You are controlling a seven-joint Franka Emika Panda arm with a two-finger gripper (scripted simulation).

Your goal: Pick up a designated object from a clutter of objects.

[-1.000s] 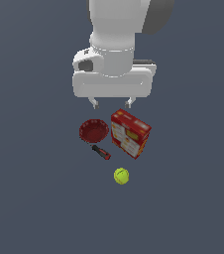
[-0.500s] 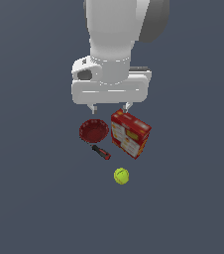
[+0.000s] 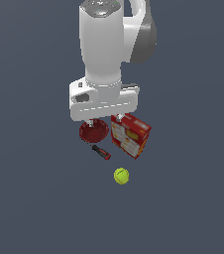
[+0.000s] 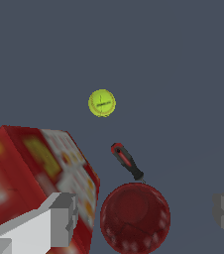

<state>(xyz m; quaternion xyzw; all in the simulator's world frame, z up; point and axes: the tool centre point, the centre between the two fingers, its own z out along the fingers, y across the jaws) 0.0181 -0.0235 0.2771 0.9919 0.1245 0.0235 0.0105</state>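
Exterior view: hand [image 3: 104,121] has dropped closer over the past second, fingers spread wide, holding nothing. Round, shallow dark red ribbed bowl [image 4: 135,218] sits directly beneath, red-and-yellow printed box [image 4: 39,173] beside one finger. Descent continuing; hand still well above the bowl.

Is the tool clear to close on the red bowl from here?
Not yet. The open tool is still above the bowl, nothing between. The box sits close beside one finger and may get brushed.
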